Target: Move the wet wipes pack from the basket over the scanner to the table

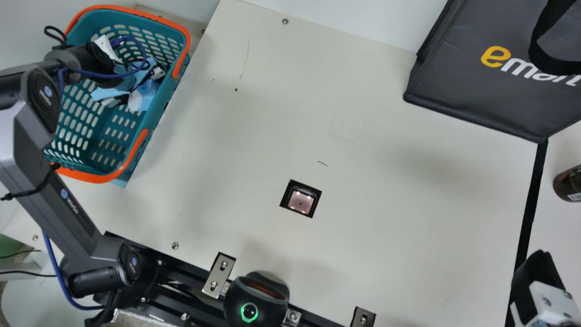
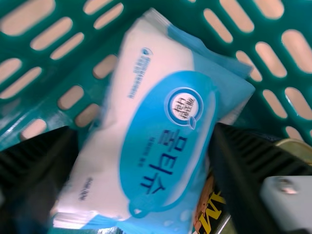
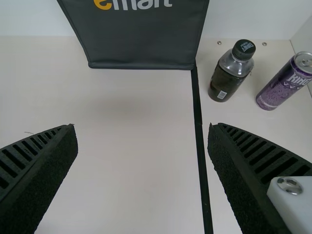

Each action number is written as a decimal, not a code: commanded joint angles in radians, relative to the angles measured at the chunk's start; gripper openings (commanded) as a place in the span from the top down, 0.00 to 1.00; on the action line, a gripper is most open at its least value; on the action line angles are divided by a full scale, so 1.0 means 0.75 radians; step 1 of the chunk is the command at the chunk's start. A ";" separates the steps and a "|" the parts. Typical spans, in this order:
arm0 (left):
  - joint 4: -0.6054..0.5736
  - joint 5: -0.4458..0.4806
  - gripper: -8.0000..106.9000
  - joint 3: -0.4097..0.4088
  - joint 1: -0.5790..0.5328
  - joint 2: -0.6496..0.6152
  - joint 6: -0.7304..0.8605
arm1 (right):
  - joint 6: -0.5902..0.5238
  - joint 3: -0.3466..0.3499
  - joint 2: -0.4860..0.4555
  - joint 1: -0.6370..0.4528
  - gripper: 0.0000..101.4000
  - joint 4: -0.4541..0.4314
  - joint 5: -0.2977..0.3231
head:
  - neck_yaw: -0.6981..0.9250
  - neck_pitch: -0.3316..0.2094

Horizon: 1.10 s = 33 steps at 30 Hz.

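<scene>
Toward my right I see a dark bag (image 1: pixel 458 84); from its corner a black strip (image 1: pixel 529 206) runs toward me. Past it stand a bottle (image 3: pixel 230 75) and a purple can (image 3: pixel 284 85), apart. My left wrist view shows a gold-topped can (image 2: pixel 298 150).

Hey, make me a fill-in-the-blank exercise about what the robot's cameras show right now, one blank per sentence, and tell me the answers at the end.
The wet wipes pack lies in a teal basket with an ____ rim.
The open gripper at the pack belongs to the robot's ____ arm.
The right gripper is open and holds ____.
Beside the dark-capped bottle stands a ____ can.

Missing words: orange; left; nothing; purple.
</scene>
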 commanded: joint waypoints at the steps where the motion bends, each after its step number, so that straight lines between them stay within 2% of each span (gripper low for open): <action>1: -0.007 0.002 0.50 -0.006 -0.001 0.003 0.000 | 0.000 0.000 0.000 0.000 0.06 0.000 0.000 | 0.003 -0.039; 10: -0.021 0.009 1.00 -0.008 0.008 -0.022 0.002 | 0.000 0.000 0.000 0.000 0.06 0.000 0.000 | 0.003 -0.039; 26: -0.096 0.024 1.00 0.122 0.010 -0.289 0.099 | 0.000 0.000 0.000 0.000 0.06 0.000 0.000 | 0.003 -0.039; 33: -0.066 0.043 1.00 0.203 0.010 -0.458 0.103 | 0.000 0.000 0.000 0.000 0.06 0.000 0.000 | 0.003 -0.039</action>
